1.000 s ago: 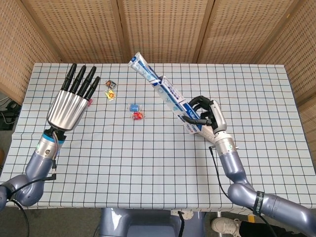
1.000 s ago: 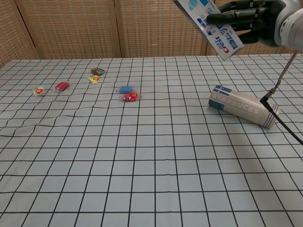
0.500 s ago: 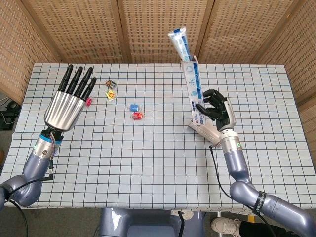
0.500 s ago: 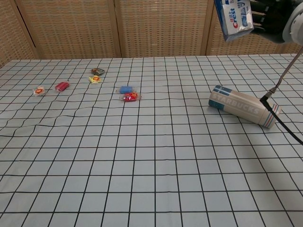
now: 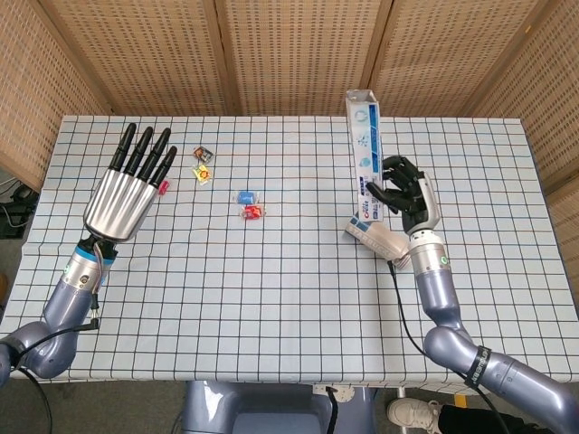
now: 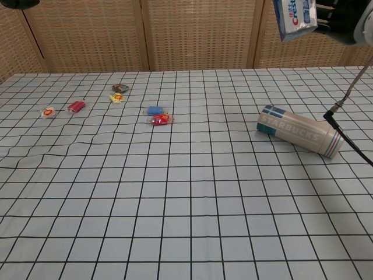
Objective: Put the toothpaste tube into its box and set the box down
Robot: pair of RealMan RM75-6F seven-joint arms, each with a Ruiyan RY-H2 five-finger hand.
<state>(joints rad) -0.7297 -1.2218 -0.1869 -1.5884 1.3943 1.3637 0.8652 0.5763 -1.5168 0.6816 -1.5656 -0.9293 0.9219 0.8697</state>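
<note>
My right hand [image 5: 404, 194] grips the white and blue toothpaste box [image 5: 365, 154] near its lower end and holds it upright above the table's right side. No tube shows at the box's top, so I cannot see the toothpaste tube. In the chest view only the box's lower end [image 6: 296, 17] and part of my right hand [image 6: 344, 14] appear at the top right. My left hand [image 5: 131, 185] hangs raised over the left of the table, fingers straight and apart, holding nothing.
A Starbucks tumbler [image 6: 300, 131] lies on its side just below the held box, also seen as the tumbler [image 5: 375, 237] beside my right wrist. Several small wrapped candies [image 5: 246, 203] are scattered mid-left on the checked tablecloth [image 5: 289, 307]. A cable runs from my right wrist.
The box swung from a leftward tilt to upright. The tube that stuck out of its top half a second ago has dropped out of sight. My left hand barely moved.
</note>
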